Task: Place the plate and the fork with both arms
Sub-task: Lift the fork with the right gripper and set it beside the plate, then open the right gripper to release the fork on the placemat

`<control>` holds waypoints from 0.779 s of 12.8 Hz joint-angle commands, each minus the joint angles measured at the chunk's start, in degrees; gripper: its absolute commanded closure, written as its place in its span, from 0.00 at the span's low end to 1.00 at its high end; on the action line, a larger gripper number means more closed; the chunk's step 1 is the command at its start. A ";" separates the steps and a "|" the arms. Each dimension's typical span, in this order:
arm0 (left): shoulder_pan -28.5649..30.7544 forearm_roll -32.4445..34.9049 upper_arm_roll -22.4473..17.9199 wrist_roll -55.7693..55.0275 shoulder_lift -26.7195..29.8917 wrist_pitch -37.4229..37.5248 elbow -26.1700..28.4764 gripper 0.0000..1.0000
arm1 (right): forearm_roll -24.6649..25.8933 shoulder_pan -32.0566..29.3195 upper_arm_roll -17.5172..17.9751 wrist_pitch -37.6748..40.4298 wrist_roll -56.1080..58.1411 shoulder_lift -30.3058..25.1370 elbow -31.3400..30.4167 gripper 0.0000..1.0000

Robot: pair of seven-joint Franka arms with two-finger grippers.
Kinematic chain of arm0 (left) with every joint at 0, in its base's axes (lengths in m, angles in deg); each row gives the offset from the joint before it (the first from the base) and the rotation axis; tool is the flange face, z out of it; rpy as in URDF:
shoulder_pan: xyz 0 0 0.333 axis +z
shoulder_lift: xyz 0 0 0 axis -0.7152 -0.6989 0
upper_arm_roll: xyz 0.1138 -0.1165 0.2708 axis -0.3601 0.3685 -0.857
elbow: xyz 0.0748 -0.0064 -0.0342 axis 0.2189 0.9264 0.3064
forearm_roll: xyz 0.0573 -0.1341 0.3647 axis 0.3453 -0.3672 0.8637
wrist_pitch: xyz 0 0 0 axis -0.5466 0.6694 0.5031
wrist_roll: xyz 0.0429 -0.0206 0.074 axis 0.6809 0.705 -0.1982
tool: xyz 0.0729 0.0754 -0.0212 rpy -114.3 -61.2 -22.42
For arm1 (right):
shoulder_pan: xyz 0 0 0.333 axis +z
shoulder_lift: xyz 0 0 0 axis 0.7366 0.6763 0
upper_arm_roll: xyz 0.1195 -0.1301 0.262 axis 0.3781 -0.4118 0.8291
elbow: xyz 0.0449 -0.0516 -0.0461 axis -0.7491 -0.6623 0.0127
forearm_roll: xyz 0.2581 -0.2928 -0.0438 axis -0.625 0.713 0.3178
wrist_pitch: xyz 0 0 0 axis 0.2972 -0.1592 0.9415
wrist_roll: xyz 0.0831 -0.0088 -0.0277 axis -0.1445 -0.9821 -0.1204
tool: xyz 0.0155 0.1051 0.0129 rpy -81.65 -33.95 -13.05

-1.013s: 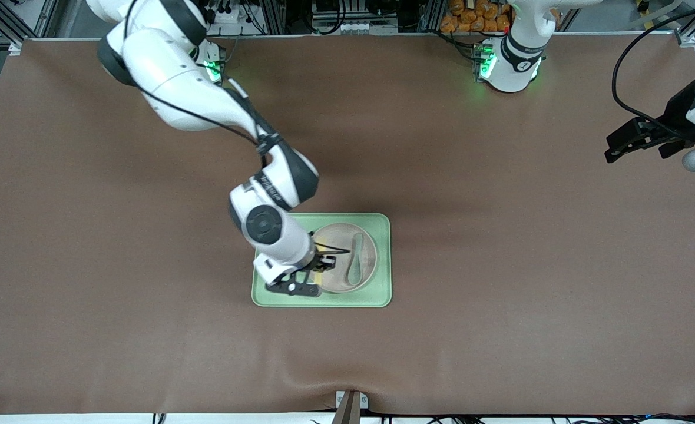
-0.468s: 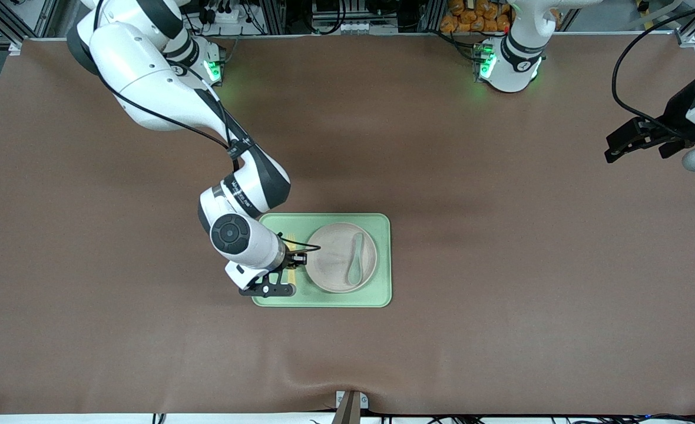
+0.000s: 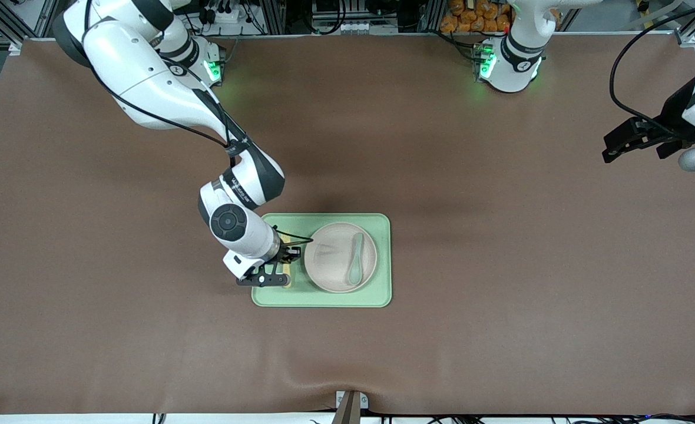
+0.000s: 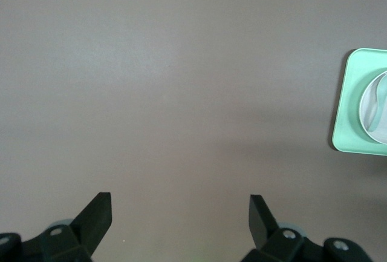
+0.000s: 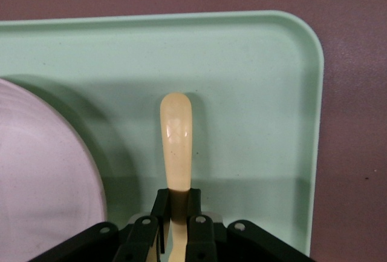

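Presently my right gripper angles down over the tray, pinching the pale yellow fork beside the plate. My left gripper waits spread over bare table.

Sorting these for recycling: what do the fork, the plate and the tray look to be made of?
Fork: pale yellow, smooth, with a soft gloss on the handle; likely plastic.
Plate: beige-white, matte, evenly coloured; plastic or melamine, possibly ceramic.
Tray: light green, one moulded piece with rounded corners and a satin surface; probably plastic.
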 commanded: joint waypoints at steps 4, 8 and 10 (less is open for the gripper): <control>0.61 0.52 0.37 0.54 1.54 1.47 0.38 0.00 | 1.54 -1.68 1.21 -3.38 0.12 -2.41 -4.90 0.77; 0.34 0.61 0.46 0.44 1.54 1.47 0.21 0.00 | 1.54 -1.77 1.12 -3.03 -0.23 -2.32 -4.11 0.27; 0.60 0.52 0.55 0.45 1.72 1.56 0.29 0.00 | 1.45 -1.77 1.21 -1.81 -0.23 -2.85 -2.54 0.00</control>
